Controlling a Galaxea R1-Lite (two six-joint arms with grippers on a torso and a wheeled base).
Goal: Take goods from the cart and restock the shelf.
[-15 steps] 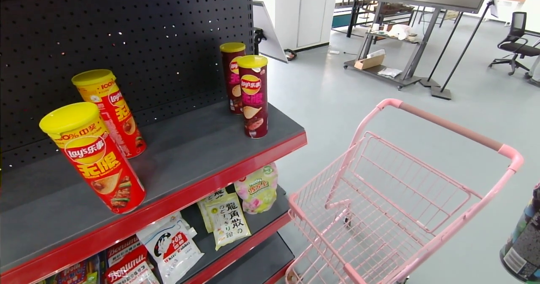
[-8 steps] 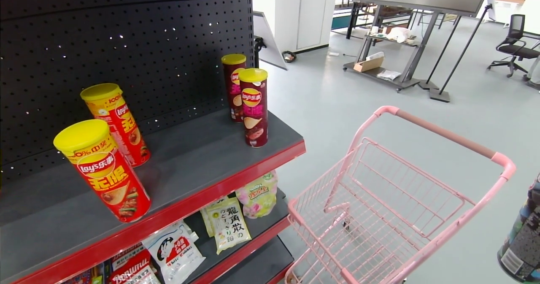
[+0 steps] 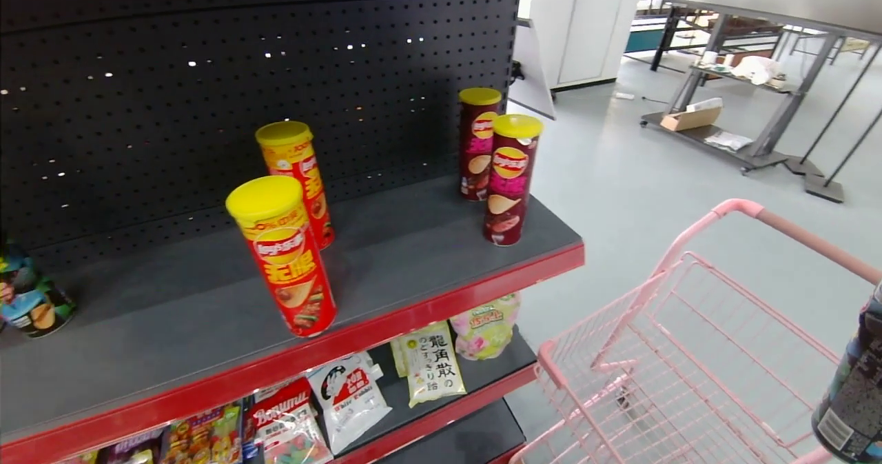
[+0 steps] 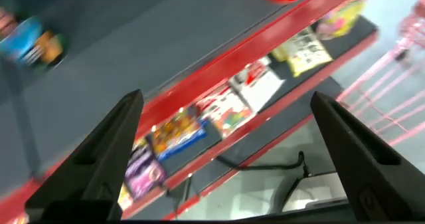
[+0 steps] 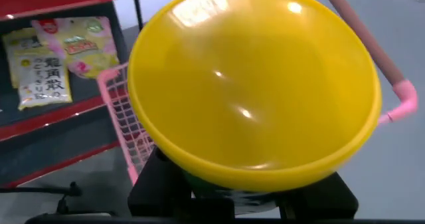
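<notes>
Partway through. Already on shelf [image 3: 413, 271]: red cans [image 3: 282, 254] mid-board, maroon cans [image 3: 510, 178] at right end, blue can [image 3: 31, 305] at left edge. Clenched in right jaws beside cart [image 3: 737, 207]: dark can [image 3: 849, 402], yet to shelve. Left jaws released, empty.

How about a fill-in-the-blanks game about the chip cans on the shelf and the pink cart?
1. The two tall red chip cans on the grey top shelf have ___ lids.
2. Farther right on that shelf stand ___ dark maroon chip cans.
3. The wire shopping cart is coloured ___.
4. The left gripper holds nothing, and its fingers are ___.

Missing words: yellow; two; pink; open.
</notes>
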